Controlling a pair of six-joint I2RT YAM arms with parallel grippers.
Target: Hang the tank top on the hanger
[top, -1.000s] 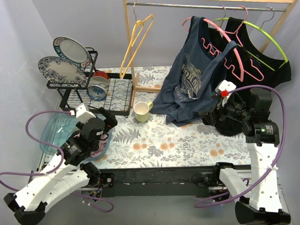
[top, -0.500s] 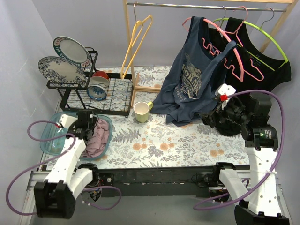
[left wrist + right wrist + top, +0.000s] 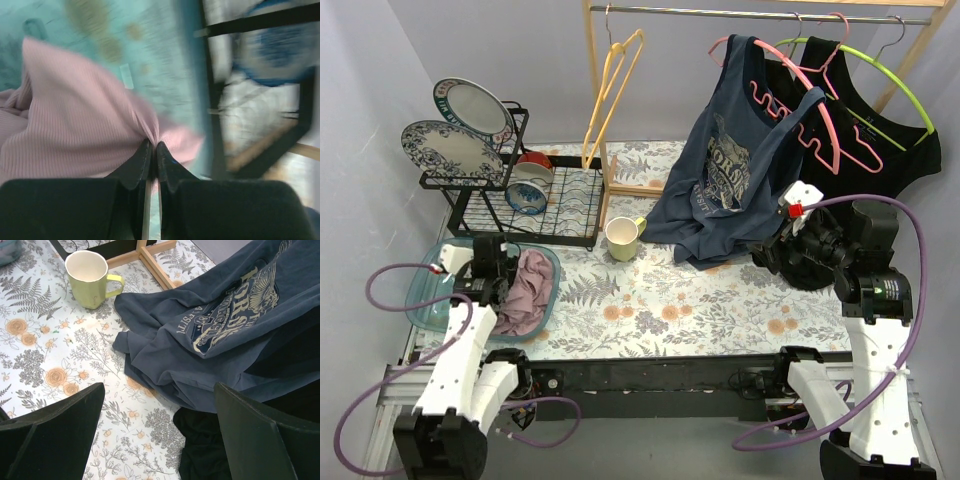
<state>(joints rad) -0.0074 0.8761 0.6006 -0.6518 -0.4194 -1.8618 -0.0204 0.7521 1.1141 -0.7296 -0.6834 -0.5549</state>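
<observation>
The left gripper (image 3: 151, 150) had its jaws closed on a fold of the pink tank top (image 3: 75, 135) in the teal basin (image 3: 425, 292) at the near-left corner of the table (image 3: 670, 300). The right gripper (image 3: 159, 392) had its jaws wide apart.

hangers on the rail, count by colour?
yellow-orange hanger: 1
pink hanger: 2
lime-green hanger: 1
Total: 4

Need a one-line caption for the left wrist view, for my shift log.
Closed left pincer pinching a fold of the pink tank top lying in the teal tub, with the dish rack blurred at right.
</observation>
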